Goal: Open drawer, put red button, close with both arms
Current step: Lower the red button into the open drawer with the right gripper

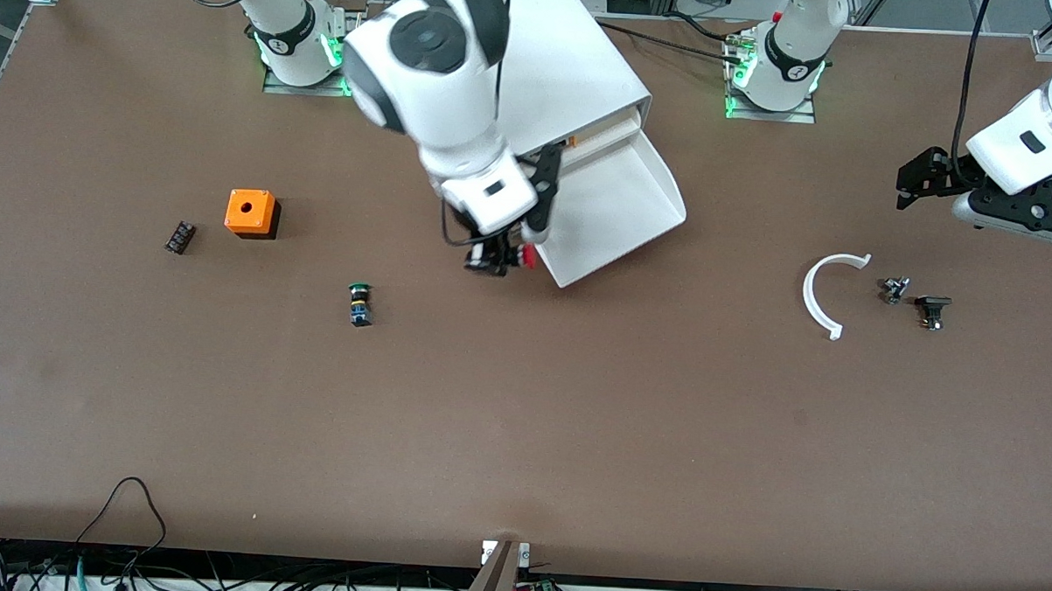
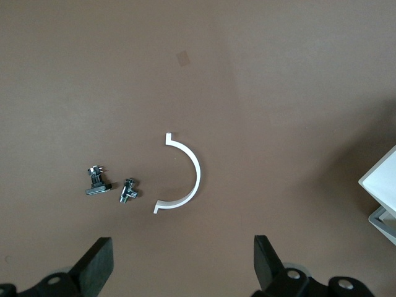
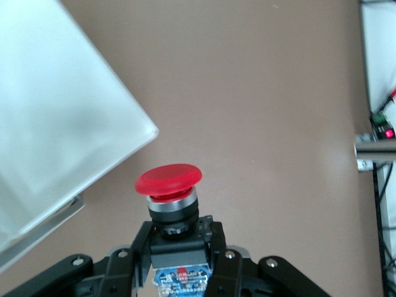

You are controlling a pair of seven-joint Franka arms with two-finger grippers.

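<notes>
The white drawer (image 1: 617,207) stands pulled out of the white cabinet (image 1: 569,78) and has something small and orange showing at its back. My right gripper (image 1: 499,258) is shut on the red button (image 1: 527,257) and holds it above the table beside the drawer's front corner. In the right wrist view the red cap (image 3: 168,180) points away from the fingers (image 3: 219,244), with the drawer's wall (image 3: 62,136) close by. My left gripper (image 1: 919,180) is open and empty, up over the left arm's end of the table; its fingers (image 2: 96,266) show in the left wrist view.
A green-capped button (image 1: 359,304), an orange box with a hole (image 1: 251,212) and a small dark part (image 1: 179,236) lie toward the right arm's end. A white curved piece (image 1: 822,293) and two small dark metal parts (image 1: 895,289) (image 1: 932,310) lie under the left gripper's area.
</notes>
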